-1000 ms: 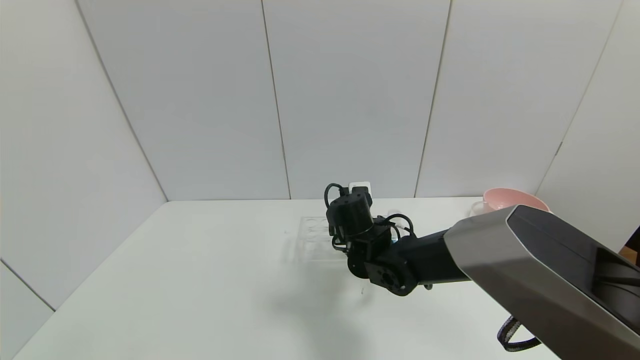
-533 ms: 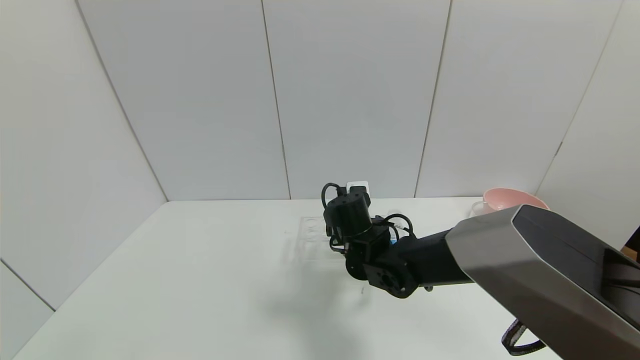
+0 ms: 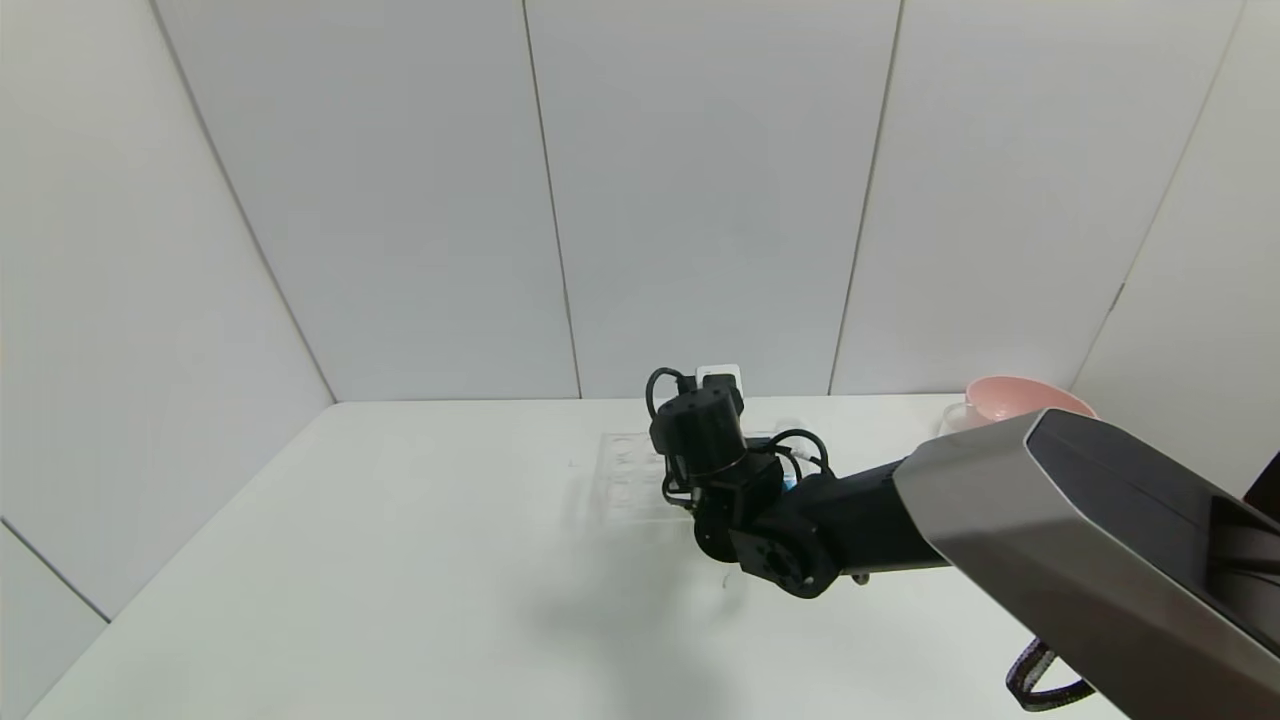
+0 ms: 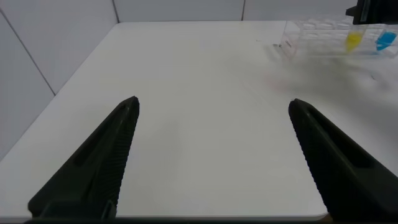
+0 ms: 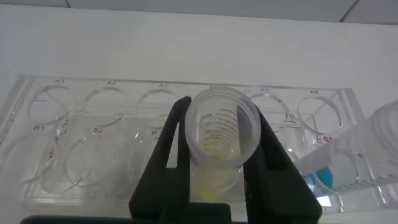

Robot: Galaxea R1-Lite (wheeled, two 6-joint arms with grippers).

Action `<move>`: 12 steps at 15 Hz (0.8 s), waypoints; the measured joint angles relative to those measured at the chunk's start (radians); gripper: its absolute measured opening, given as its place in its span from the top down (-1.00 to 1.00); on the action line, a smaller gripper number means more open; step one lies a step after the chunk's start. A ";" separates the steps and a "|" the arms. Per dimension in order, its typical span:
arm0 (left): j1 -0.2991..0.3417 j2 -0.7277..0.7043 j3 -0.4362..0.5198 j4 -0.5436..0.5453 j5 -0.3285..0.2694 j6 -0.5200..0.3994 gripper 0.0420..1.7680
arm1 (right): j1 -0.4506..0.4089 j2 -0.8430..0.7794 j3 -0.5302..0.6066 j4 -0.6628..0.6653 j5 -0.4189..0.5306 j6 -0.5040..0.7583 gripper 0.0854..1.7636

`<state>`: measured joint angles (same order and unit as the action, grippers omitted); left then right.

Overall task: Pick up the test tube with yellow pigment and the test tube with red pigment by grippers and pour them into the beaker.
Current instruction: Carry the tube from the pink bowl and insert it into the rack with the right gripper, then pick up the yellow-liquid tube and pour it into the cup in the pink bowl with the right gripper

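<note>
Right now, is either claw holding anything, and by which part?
The right claw is shut on the test tube with yellow pigment, gripping its upper wall just below the open rim, over the clear rack. The left claw holds nothing.

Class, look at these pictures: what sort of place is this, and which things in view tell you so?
Probably a staged lab bench for robot trials: a clear labelled tube rack on a bare white table, the yellow-pigment test tube gripped in the right hand, and plain white panel walls.

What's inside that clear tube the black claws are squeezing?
Yellow liquid sits at the bottom of the test tube, clamped by the right end effector over the clear rack. The tip's lowest part is covered by the fingers.
</note>
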<state>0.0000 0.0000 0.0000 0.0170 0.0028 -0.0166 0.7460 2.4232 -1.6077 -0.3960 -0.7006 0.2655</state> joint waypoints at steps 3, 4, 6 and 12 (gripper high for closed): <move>0.000 0.000 0.000 0.000 0.000 0.000 -0.94 | 0.001 -0.007 0.003 0.000 0.000 0.001 0.43; 0.000 0.000 0.000 0.000 0.000 0.000 -0.94 | 0.001 -0.008 0.004 -0.001 0.000 0.001 0.43; 0.000 0.000 0.000 0.000 0.000 0.000 -0.94 | 0.001 -0.010 0.004 -0.001 0.001 0.001 0.43; 0.000 0.000 0.000 0.000 0.000 0.000 -0.94 | 0.001 -0.068 0.000 0.000 0.003 -0.041 0.43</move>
<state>0.0000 0.0000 0.0000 0.0170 0.0028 -0.0162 0.7466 2.3553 -1.6081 -0.3955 -0.6974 0.2245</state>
